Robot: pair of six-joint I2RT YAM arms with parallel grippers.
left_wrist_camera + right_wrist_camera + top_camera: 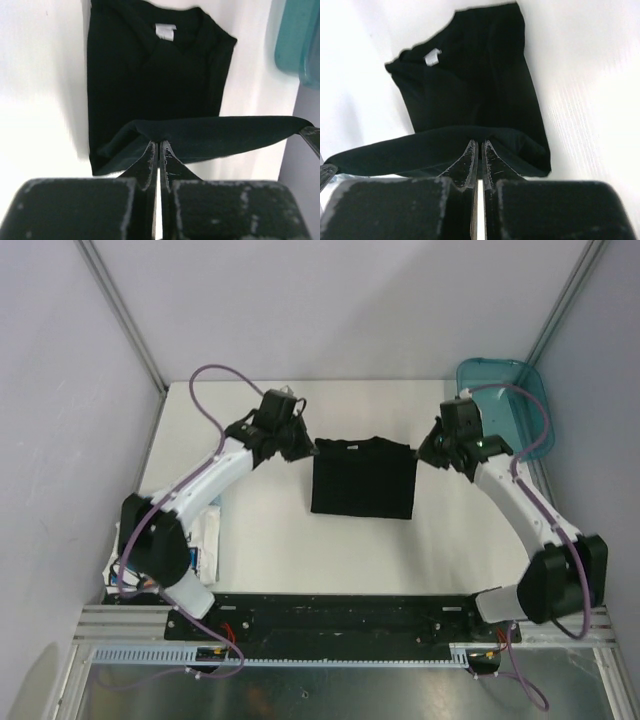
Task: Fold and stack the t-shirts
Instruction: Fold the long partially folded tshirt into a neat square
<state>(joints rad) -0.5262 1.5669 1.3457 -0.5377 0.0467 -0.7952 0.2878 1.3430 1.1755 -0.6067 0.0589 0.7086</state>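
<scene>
Looking from above, we see the black t-shirt in the middle of the desk — left gripper at its far-left corner, right gripper at its far-right. Left wrist: jaws clamped on a raised black fold. Right wrist — the same.

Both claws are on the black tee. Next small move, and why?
Probably carry the left claw and right claw together toward the label, then lower. Both are shut on one edge of the black tee, which hangs lifted and taut between them, while the rest lies flat with the label end beyond. Laying the edge there would likely complete the half fold.
</scene>
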